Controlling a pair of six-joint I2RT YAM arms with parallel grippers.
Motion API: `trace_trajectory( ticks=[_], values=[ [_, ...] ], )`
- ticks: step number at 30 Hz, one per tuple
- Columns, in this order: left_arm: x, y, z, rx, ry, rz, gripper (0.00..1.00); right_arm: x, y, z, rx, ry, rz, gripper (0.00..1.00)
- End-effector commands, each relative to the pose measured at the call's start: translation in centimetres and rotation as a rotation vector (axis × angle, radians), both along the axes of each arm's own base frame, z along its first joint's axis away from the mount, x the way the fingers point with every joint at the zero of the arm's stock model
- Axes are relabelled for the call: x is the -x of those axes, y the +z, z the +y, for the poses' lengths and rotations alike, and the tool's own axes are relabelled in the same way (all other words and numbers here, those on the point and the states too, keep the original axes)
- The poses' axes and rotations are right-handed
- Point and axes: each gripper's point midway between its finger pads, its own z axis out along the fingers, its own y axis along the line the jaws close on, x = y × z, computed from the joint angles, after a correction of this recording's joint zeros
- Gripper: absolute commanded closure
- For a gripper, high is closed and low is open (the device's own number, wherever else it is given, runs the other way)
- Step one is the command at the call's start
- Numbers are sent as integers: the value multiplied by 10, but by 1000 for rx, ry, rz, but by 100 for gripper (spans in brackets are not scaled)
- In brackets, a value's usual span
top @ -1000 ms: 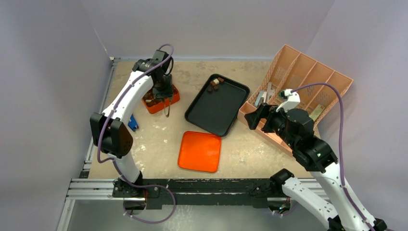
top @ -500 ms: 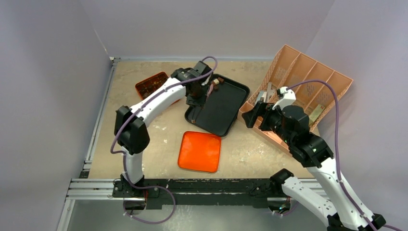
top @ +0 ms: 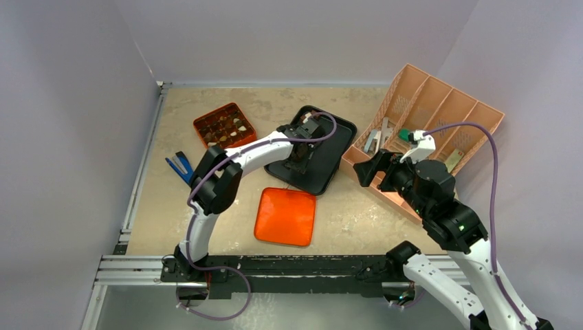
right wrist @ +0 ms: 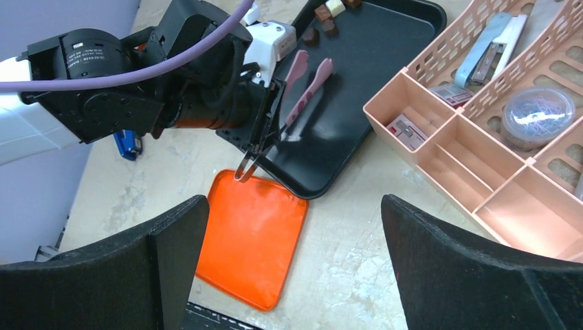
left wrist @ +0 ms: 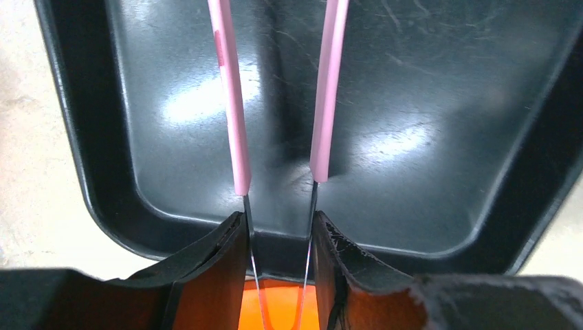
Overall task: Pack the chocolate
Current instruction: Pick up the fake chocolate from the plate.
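My left gripper is shut on pink-sleeved tweezers and holds them low over the near half of the black tray. The tweezers' tips stand apart and hold nothing. Several chocolate pieces, brown and cream, lie in the tray's far corner; in the top view my left wrist hides them. The orange compartmented box at the far left holds more pieces. My right gripper is open and empty, above the table beside the tray.
An orange lid lies flat in front of the tray. A pink organizer with small items stands at the right. A blue tool lies at the left near the wall.
My left gripper has swung with the tweezers from the orange box at the left to the tray's far corner, then toward the tray's near end. The right gripper has barely moved.
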Motion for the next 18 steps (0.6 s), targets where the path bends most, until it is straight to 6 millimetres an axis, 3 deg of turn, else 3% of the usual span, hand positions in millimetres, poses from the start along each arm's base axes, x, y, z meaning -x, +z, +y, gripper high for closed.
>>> trace_trajectory(
  ticks=[1,12,18],
  values=[
    [-24,7,3,-3,20,-131,63,-1,19,-5,-12,-27,-39,3],
    [-21,-7,9,-40,26,-154,55,-2,20,-4,-4,-17,-46,3],
    [-17,9,8,-10,26,-158,66,-1,18,-5,-4,-23,-41,3]
  ],
)
